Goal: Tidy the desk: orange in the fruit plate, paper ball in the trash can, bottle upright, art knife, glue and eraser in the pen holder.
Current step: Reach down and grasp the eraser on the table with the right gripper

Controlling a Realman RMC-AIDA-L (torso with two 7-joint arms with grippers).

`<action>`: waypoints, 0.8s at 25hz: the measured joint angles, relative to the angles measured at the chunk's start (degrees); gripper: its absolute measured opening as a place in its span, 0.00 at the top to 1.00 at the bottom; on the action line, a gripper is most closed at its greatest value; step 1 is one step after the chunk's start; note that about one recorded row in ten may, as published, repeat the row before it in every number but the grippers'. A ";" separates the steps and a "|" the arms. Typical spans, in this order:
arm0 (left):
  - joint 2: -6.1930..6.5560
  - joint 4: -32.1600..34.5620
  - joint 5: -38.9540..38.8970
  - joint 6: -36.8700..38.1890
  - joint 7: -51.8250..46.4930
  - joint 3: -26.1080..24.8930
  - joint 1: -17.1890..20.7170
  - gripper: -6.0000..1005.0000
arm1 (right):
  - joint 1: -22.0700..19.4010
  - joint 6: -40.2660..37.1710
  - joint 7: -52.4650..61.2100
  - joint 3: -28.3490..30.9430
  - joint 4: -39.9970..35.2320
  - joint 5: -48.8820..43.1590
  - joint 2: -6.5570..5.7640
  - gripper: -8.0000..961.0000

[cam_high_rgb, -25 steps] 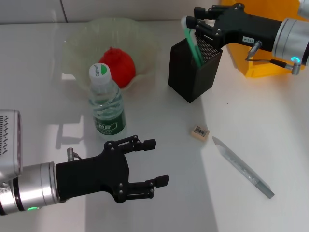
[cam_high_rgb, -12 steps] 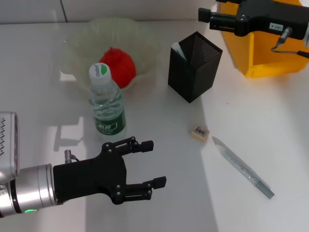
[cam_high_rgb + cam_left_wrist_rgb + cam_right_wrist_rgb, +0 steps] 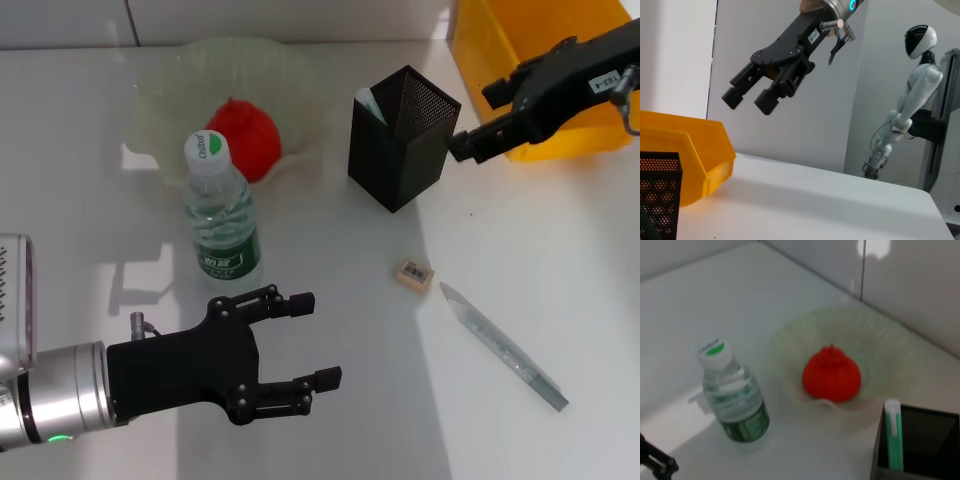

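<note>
We find the right gripper point(image 3: 468, 143) empty, jaws wide open beside the pen holder point(image 3: 402, 137), and judge the eraser point(image 3: 413, 272), lying on the desk nearby, next to collect, left gripper point(image 3: 308, 340) idling open.

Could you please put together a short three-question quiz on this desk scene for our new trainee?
1. True or false: the orange already lies in the fruit plate.
2. Which item lies on the table between the pen holder and the art knife? A) paper ball B) eraser C) bottle cap
3. Fill in: the bottle stands ____ near the left tool.

Key
1. True.
2. B; it has not yet been put in the pen holder.
3. Upright. The left tool is open and empty; the right tool hangs beside the pen holder, in front of the trash can.
</note>
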 joint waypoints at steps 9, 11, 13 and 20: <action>-0.04 0.05 -0.01 -0.15 -0.63 0.14 -0.19 0.19 | 6.66 1.37 7.93 -13.67 12.11 -10.29 0.30 0.16; -0.03 0.05 -0.01 -0.12 -0.63 0.10 -0.16 0.19 | 7.82 2.92 9.68 -16.44 15.20 -10.50 0.37 0.16; -0.02 0.06 -0.01 -0.12 -0.64 0.09 -0.13 0.19 | 8.85 4.21 10.73 -18.80 17.76 -10.60 0.42 0.16; 0.00 0.06 0.00 0.06 -0.66 0.24 -0.18 0.19 | 12.37 8.80 12.31 -22.21 27.76 -11.32 0.47 0.17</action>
